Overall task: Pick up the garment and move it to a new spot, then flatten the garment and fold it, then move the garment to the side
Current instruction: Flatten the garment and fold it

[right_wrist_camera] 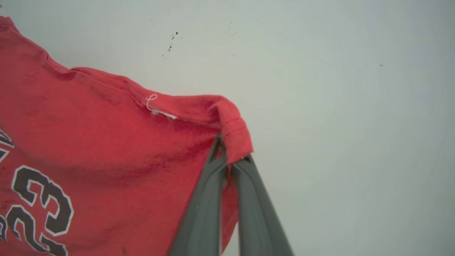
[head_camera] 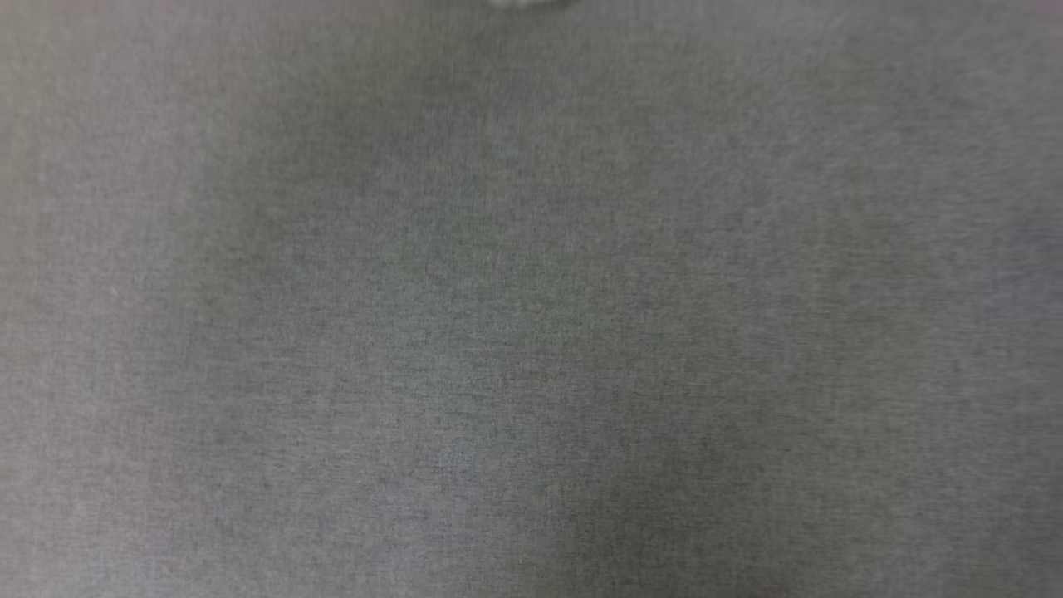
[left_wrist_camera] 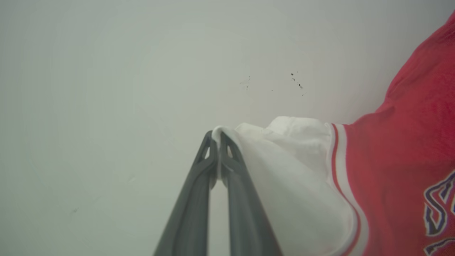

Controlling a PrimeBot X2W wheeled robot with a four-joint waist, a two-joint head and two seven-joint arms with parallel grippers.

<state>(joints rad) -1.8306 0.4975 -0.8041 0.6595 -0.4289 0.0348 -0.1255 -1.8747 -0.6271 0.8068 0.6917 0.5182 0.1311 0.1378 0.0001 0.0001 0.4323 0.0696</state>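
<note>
Head view: blurred grey surface (head_camera: 531,332), no help to us. L wrist view: our left gripper (left_wrist_camera: 217,137) is pinched tight on the garment (left_wrist_camera: 398,160) at its white sleeve (left_wrist_camera: 295,170); cloth runs off rightward over a pale top (left_wrist_camera: 106,106). R wrist view: right gripper (right_wrist_camera: 230,158) clamped on the red hem corner (right_wrist_camera: 233,131), cloth leftward. So we judge the shirt's long axis spans btwn both claws, neither nearer.

Pale, smooth surface (left_wrist_camera: 106,89) here, tiny dark specks (left_wrist_camera: 296,81) at one o'clock, and the red garment (left_wrist_camera: 401,160) spreads in from four o'clock; can't tell if it's resting on it.
</note>
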